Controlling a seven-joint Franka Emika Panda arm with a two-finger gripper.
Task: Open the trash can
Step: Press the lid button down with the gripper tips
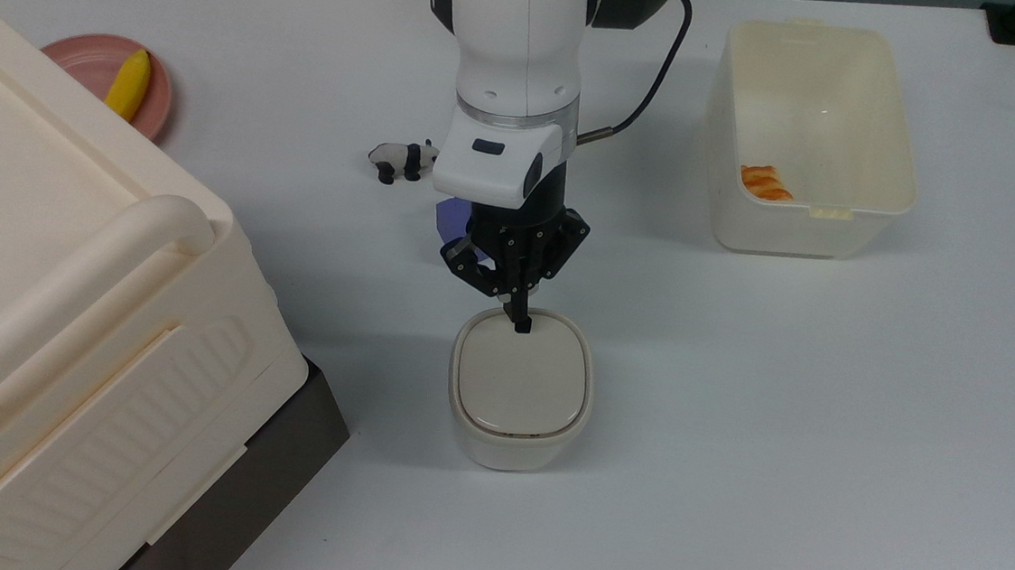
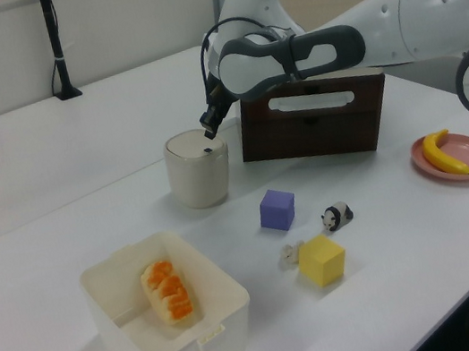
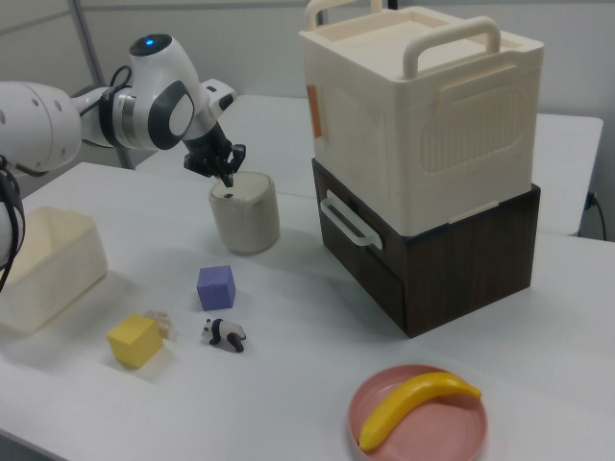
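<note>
Trash can [image 1: 520, 386] sat mid-table w/ its lid [image 1: 521, 377] flat, not open yet. Gripper [image 1: 519, 320], jaws pressed together, had its tip at the black button on the rim; press and lid pop-up looked left to do.

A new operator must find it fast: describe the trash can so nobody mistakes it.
Start at the big cream box on the dark wooden drawer unit. The trash can stands on the table beside them, under the arm's pincer. Unlike the lidless tub, it is small, rounded-square and lidded.

Big cream box [image 1: 62, 304] beside trash can [image 1: 520, 386]
</note>
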